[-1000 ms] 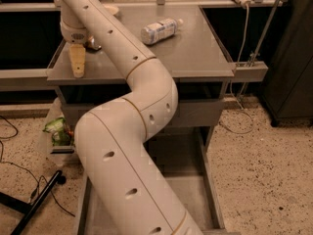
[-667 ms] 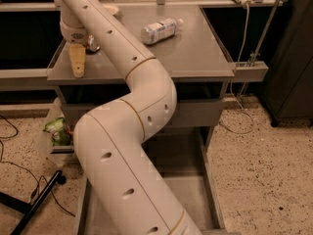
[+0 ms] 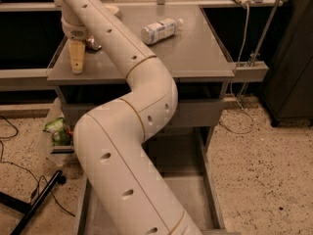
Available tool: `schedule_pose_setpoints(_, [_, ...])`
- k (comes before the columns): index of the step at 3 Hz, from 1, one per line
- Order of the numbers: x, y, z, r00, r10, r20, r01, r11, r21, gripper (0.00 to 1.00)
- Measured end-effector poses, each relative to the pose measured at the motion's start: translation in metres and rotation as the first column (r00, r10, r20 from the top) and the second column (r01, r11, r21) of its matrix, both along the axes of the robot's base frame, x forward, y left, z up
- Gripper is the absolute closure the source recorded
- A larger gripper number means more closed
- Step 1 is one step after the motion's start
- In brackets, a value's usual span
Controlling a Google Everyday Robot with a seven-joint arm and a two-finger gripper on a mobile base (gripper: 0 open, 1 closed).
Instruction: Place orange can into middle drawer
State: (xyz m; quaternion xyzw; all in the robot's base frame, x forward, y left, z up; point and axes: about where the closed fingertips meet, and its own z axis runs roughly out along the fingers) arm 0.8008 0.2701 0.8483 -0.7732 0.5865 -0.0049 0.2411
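The orange can [image 3: 93,44] stands on the grey cabinet top [image 3: 195,58] near its left edge; only a small shiny part shows, the rest is hidden behind my arm. My gripper [image 3: 77,60] hangs over the left front of the top, right beside the can on its left. It does not hold the can. The middle drawer [image 3: 188,192] stands pulled out low in front of the cabinet, a grey flat-floored tray, largely covered by my white arm [image 3: 127,146].
A clear plastic bottle [image 3: 160,30] with a white-blue label lies on its side at the back of the top. A green packet [image 3: 57,131] sits in a bin left of the cabinet. Black cables and a stand leg [image 3: 36,204] lie on the floor at left. A dark cabinet [image 3: 293,58] stands at right.
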Motion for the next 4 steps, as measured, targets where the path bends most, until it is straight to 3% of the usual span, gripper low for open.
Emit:
schedule_pose_setpoints(1, [0.002, -0.003, -0.001, 0.9989, -0.046, -0.009, 0.045, 0.999, -0.007, 0.00])
schedule_pose_setpoints(2, [-0.002, -0.007, -0.012, 0.9965, -0.067, -0.050, 0.066, 0.998, -0.015, 0.00])
schedule_pose_setpoints(3, [-0.003, -0.007, -0.010, 0.9965, -0.067, -0.049, 0.066, 0.998, -0.015, 0.00])
schedule_pose_setpoints(4, [0.004, -0.009, -0.001, 0.9919, -0.125, -0.020, 0.125, 0.992, -0.022, 0.00])
